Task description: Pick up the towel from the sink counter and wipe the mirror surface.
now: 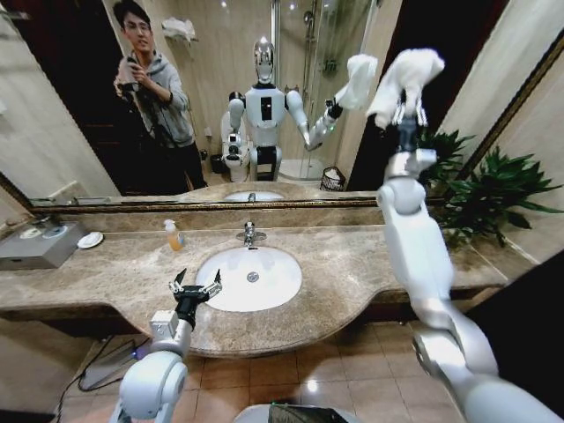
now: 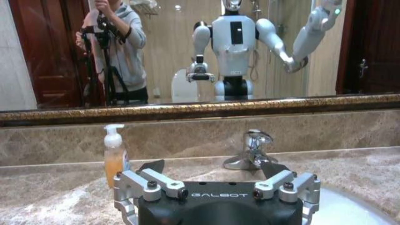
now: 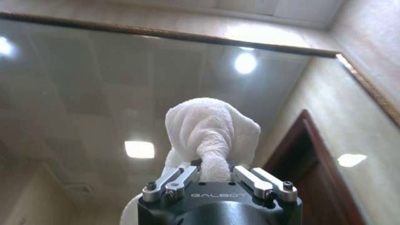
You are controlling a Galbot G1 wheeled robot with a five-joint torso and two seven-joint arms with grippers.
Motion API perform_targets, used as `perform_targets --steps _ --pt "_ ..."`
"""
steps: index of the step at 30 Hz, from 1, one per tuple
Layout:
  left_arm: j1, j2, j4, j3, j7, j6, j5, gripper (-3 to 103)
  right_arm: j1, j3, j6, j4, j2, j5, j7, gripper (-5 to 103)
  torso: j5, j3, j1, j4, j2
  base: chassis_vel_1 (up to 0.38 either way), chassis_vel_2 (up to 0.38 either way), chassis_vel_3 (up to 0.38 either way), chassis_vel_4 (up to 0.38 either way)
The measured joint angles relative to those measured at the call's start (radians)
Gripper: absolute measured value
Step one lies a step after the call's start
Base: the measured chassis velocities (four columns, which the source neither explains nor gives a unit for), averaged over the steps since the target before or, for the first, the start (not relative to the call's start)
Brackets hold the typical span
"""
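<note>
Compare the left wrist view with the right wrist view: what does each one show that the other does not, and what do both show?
Left wrist view only: the open left end effector low over the sink counter, with the chrome tap and a soap pump bottle behind it.
Right wrist view only: the right end effector shut on the towel, raised high, with ceiling lights reflected.
Both: the mirror and its frame.

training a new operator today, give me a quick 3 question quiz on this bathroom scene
1. True or false: the right gripper holds the towel raised by the mirror.
2. The left gripper hovers open over: A) the soap bottle B) the basin edge C) the tap
3. Fill in: the soap bottle stands on the sink counter, on the ____ side of the tap.

Key: 1 true; 2 B; 3 left
</note>
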Motion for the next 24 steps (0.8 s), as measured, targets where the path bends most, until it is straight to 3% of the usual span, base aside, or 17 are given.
perform_targets --steps 7,17,24 --pt "0.0 0.0 0.0 0.0 0.0 0.0 0.0 100 0.043 -0.021 -0.014 -0.025 0.07 -0.035 -0.015 14 0.0 0.0 0.0 0.0002 0.0 0.0 0.0 0.0 0.0" --pt "0.0 0.0 0.0 0.0 0.0 0.0 0.0 100 0.016 -0.044 -0.034 0.032 0.072 -0.047 -0.027 14 0.0 0.0 -0.001 0.0 0.0 -0.014 0.018 0.013 -0.017" --pt "0.0 0.0 0.0 0.0 0.0 0.0 0.0 100 0.013 -0.064 -0.037 0.041 0.09 -0.047 -0.027 14 0.0001 0.0 0.0 0.0001 0.0 -0.141 0.14 0.149 -0.147"
